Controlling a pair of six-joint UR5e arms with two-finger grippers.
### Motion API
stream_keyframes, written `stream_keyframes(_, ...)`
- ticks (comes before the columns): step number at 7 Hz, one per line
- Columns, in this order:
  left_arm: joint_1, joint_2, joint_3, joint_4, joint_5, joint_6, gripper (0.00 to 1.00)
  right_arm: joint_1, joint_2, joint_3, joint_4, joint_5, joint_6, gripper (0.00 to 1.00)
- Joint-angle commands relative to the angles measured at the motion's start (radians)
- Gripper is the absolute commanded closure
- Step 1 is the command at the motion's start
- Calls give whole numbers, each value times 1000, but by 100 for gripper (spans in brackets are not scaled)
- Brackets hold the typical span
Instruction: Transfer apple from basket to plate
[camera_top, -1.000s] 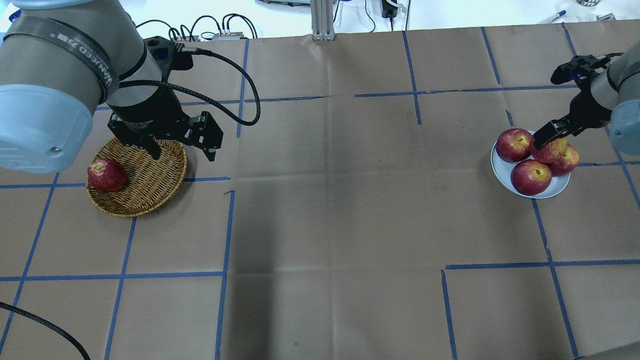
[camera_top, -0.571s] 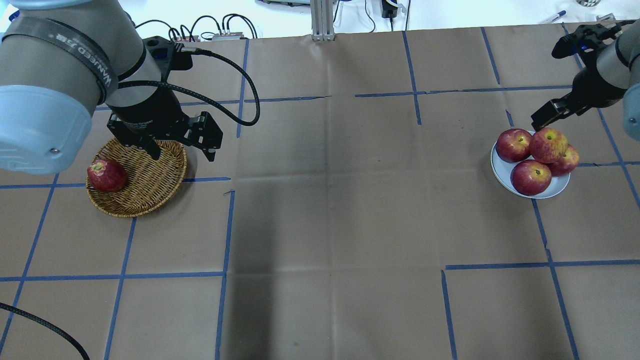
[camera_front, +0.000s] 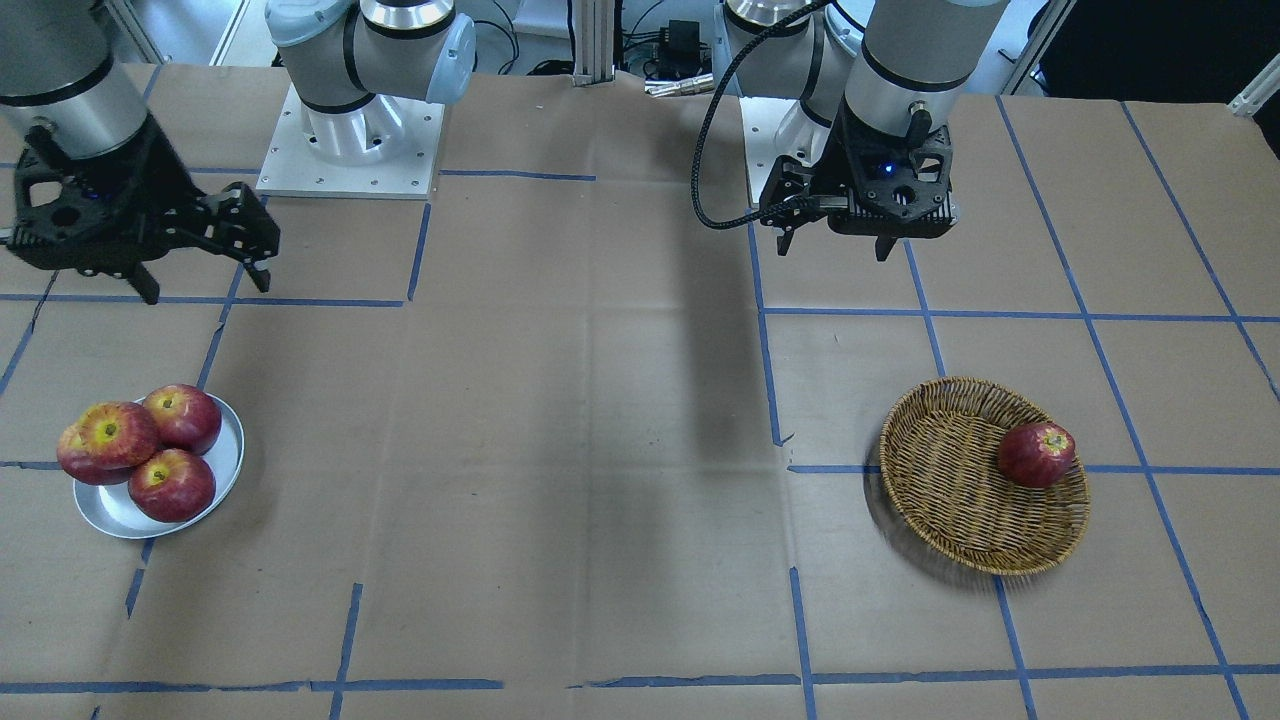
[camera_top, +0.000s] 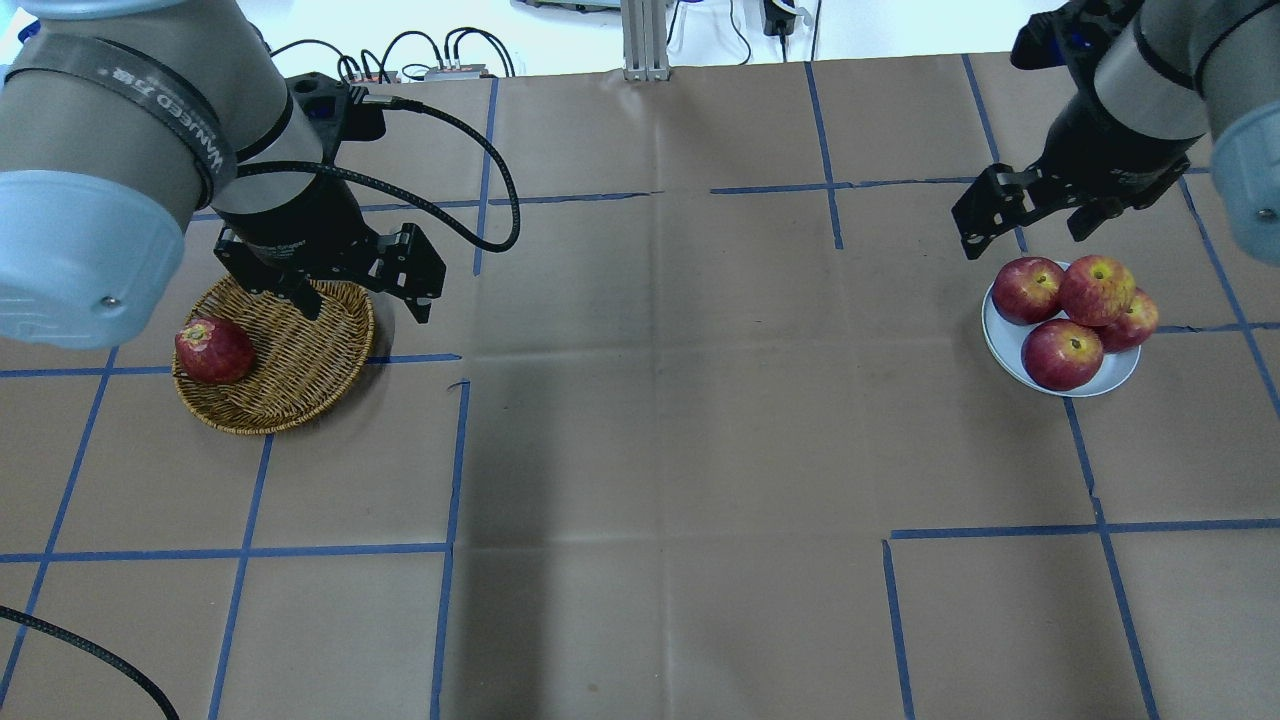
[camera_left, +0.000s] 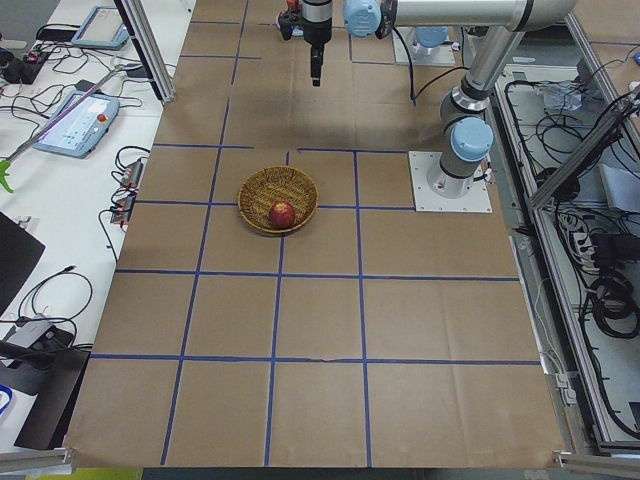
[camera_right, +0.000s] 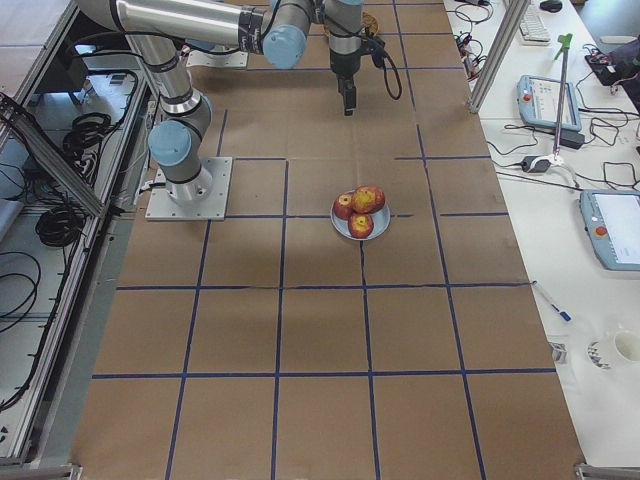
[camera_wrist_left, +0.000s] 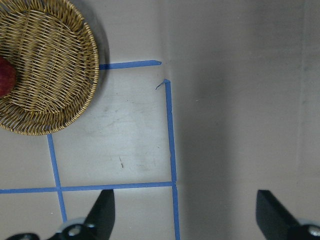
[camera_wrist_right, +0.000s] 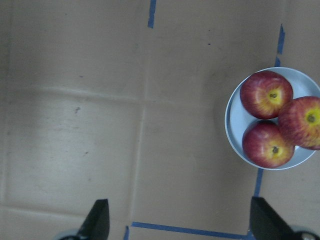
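Observation:
The apple, light red with a wide yellow stem patch, rests on top of the other apples on the pale grey plate at the table's right; it also shows in the front view and the right wrist view. My right gripper is open and empty, raised behind the plate and apart from the apple. The wicker basket stands at the left. My left gripper is open and empty high above the bare table, to the right of the basket.
A dark red apple lies at the left side of the basket. Three darker apples fill the plate under the lighter one. Blue tape lines cross the brown paper. An aluminium post and cables stand at the far edge.
My right gripper has let go of the apple on the pile, risen, and moved back and to the left. The apple stays on the plate. The left arm has not moved.

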Motion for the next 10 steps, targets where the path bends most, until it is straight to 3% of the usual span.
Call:
stream_keyframes(1,0,2,0,0,0,0,1,146,-19,-15,59,-6,234,0)
stream_keyframes(10,0,3,0,-2,2,0,1,98,-4,-42,61,-49,171,0)
